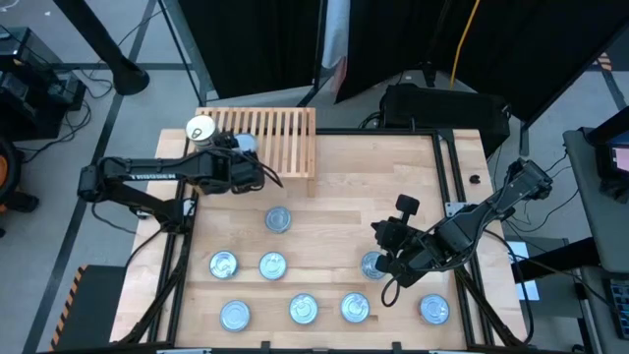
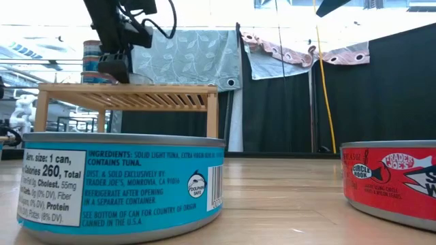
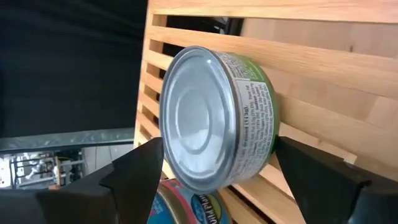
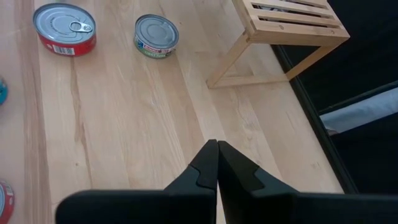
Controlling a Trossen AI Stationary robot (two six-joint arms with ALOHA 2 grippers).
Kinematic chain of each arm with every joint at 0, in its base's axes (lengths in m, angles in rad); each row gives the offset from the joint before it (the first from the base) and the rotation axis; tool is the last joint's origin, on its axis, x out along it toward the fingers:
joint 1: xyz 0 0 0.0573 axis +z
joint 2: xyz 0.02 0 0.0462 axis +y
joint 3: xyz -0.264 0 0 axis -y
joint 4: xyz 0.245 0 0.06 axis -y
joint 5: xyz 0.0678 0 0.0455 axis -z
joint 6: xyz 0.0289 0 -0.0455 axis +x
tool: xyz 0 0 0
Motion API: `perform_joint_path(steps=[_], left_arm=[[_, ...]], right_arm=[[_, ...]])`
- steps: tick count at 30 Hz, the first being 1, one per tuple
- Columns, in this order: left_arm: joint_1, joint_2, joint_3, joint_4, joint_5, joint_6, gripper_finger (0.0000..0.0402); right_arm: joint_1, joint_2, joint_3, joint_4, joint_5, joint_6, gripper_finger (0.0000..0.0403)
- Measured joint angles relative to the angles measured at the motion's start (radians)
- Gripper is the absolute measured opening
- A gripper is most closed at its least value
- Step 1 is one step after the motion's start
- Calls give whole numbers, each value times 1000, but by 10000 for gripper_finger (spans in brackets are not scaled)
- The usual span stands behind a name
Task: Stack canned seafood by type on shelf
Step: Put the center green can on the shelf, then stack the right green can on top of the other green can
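Note:
The wooden slatted shelf (image 1: 280, 138) stands at the table's far left. My left gripper (image 1: 246, 152) reaches over it, shut on a green-labelled tin (image 3: 214, 118) that lies on the slats. Beside it stands a stack of tins with a gold top (image 1: 200, 129), and a blue tin (image 3: 186, 208) shows just beyond the fingers. Several silvery-topped tins (image 1: 272, 265) lie flat on the tabletop. My right gripper (image 1: 385, 258) hovers shut over the table's right part, next to a tin (image 1: 371, 265). It touches nothing. My left gripper holds the green-labelled tin pinched between its two fingers (image 3: 140, 165), one at the silvery top's rim (image 3: 166, 146) and one at the opposite side by the label (image 3: 272, 134). The fingers come in slanting down from the table's left. The tin rests against the shelf's slats.
Near the table's near edge lie a blue tuna tin (image 2: 122, 187) and a red tin (image 2: 392, 180). The right wrist view shows a red tin (image 4: 64, 29), a green tin (image 4: 156, 34) and the shelf's leg (image 4: 227, 65). Bare wood lies between the shelf and the tins.

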Motion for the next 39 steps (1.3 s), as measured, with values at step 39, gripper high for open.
perform_joint_path(steps=[39], left_arm=[[-421, -129, -186, 457, 669, -238, 273]], right_arm=[[-163, 1, -226, 596, -268, -305, 0]])
